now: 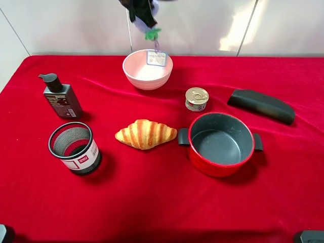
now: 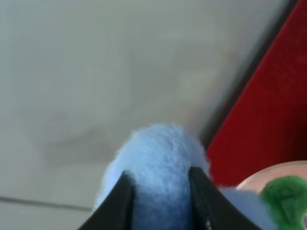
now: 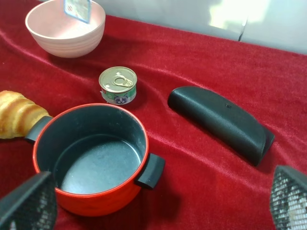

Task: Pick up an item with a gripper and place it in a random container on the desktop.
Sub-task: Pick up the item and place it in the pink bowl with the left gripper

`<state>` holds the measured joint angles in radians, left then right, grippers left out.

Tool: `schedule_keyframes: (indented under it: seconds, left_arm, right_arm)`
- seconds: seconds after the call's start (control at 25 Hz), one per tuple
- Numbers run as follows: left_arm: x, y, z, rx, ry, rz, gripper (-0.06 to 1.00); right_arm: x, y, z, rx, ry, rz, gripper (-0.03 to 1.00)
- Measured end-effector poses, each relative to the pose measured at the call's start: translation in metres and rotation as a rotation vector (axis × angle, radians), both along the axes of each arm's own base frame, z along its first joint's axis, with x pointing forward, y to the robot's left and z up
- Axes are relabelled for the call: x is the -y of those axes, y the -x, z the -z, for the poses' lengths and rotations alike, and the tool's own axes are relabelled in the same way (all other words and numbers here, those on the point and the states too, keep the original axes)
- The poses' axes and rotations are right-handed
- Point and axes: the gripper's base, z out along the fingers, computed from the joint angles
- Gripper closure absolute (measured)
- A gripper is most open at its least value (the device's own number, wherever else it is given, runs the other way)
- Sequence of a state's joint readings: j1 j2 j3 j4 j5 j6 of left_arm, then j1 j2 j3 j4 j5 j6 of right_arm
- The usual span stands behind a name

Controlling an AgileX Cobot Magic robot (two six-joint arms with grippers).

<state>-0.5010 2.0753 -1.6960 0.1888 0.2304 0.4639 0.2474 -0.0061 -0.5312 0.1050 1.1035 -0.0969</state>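
The plush toy (image 2: 158, 143) is held up in the air by the left gripper (image 2: 160, 173). It is squeezed between the two black fingers (image 2: 123, 201), with the jaws closed in on its blue fluff from both sides. From the high camera it is seen right at the far edge of the desktop (image 1: 162, 202), above the pink bowl (image 1: 147, 81) and clear of the rim. A green tuft (image 1: 152, 34) is seen hanging under the gripper, and the square paper tag (image 1: 156, 58) is dangled lower, down at the bowl's mouth. Whether the bowl is touched by the tag cannot be told. In the left wrist view a sliver of the bowl's rim is glimpsed just beside the toy.

Over to the right gripper (image 3: 158, 191): its jaws are spread wide, one mesh-patterned fingertip (image 3: 26, 203) is shown at each lower corner of its view, and nothing is gripped between them. It is poised near the red pot (image 3: 91, 158), well apart from the bowl.

Across the cloth, a croissant (image 1: 146, 133) is laid just beside the pot's near handle. A small tin can (image 1: 196, 98) is set between bowl and pot, and a black case (image 1: 260, 105) is placed out to the right. On the left, a dark pump bottle (image 1: 61, 96) is stood behind a black mesh cup (image 1: 75, 148).
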Motion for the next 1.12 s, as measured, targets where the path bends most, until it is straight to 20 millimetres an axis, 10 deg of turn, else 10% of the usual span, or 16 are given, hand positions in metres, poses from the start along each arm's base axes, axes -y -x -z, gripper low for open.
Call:
schedule_keyframes:
  seconds: [1.12]
  left_arm:
    - [0.012,0.007,0.052,-0.207,-0.13,0.004,0.73]
  right_arm:
    - [0.0,0.0,0.0,0.0,0.0,0.0,0.27]
